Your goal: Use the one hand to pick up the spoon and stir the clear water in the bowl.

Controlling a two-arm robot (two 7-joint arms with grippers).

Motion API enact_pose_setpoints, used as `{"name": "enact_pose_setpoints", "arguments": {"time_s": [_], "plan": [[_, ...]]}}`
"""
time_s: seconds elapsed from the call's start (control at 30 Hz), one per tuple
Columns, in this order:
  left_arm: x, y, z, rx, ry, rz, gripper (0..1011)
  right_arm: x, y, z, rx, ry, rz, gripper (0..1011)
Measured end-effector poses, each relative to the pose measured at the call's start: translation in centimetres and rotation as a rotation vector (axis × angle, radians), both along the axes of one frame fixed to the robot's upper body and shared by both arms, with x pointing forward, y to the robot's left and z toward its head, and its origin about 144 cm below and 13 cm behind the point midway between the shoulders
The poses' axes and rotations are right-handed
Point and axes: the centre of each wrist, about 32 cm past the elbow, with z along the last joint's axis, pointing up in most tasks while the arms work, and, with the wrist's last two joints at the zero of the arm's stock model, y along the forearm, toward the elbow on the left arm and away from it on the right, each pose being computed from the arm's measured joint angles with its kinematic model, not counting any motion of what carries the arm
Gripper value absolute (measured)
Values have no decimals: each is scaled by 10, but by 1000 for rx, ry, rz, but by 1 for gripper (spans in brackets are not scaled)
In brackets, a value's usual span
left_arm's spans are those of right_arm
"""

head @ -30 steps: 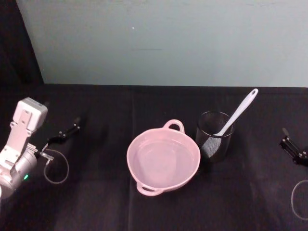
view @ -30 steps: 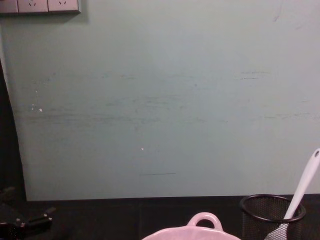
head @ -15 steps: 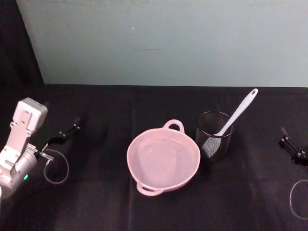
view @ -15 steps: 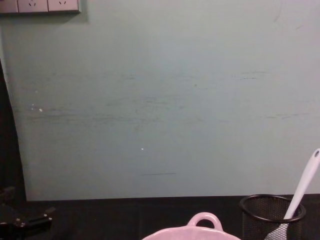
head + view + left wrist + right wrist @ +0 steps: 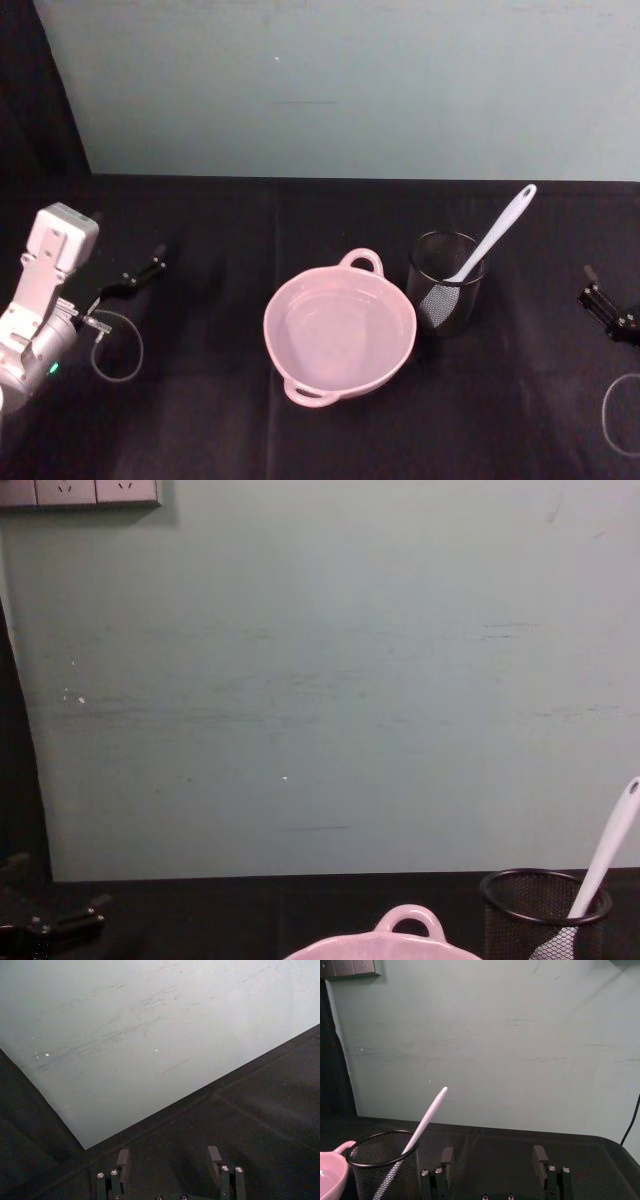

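The pale pink bowl [image 5: 340, 330] sits mid-table with clear water in it; its loop handle [image 5: 408, 920] shows in the chest view. The white spoon [image 5: 495, 235] stands slanted in a black wire-mesh cup [image 5: 445, 285] just right of the bowl, blade down, handle leaning up and to the right. My right gripper [image 5: 603, 305] hovers low at the table's right edge, well clear of the cup, and is open and empty [image 5: 493, 1157]. The right wrist view shows the spoon [image 5: 427, 1115], the cup [image 5: 382, 1170] and the bowl's rim [image 5: 332, 1170]. My left gripper [image 5: 140, 273] rests far left, open [image 5: 168, 1160].
A black cloth covers the table [image 5: 200, 400], and a pale green wall [image 5: 350, 90] stands behind it. Grey cable loops hang by the left wrist [image 5: 118, 345] and at the right edge [image 5: 620, 415]. Wall sockets [image 5: 80, 492] sit at the upper left.
Nothing: the right gripper has not moved. Bowl, cup, spoon and the left arm are still.
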Motion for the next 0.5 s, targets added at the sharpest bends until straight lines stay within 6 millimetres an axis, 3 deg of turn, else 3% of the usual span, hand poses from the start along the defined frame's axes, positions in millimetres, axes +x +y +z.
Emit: {"name": "enact_pose_setpoints", "arguments": {"time_s": [0.5], "plan": [[0, 0, 0, 0, 0, 0, 1005, 0, 0, 0, -1, 0, -1, 1003]]}}
